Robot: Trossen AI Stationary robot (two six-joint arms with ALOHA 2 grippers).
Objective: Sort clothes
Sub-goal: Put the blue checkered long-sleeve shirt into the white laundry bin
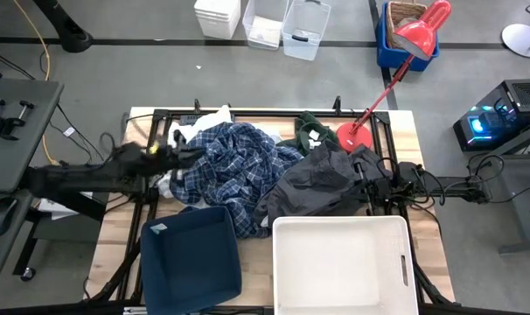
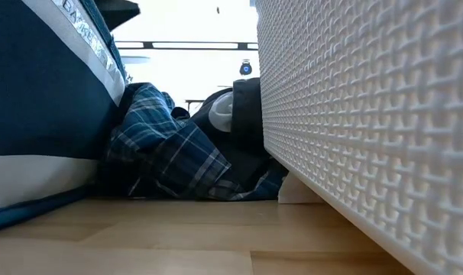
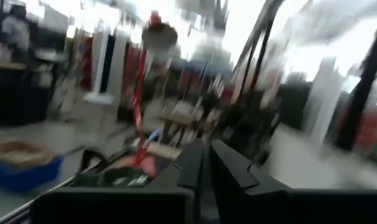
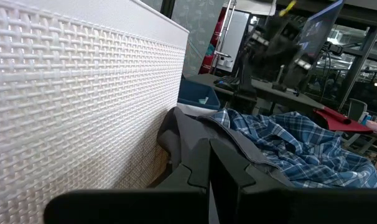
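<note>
Clothes lie heaped mid-table: plaid shirt, grey jacket, green hoodie, white cloth. Navy bin and white bin look empty, so sorting seems barely begun. Left gripper and right gripper both look pinched closed, empty.

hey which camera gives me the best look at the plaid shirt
The high view: the blue-and-white plaid shirt lies spread across the table's middle, most of it visible. The low view shows only a bunched edge between the two bins. The right wrist view shows part of it. The left wrist view doesn't clearly show it.
</note>
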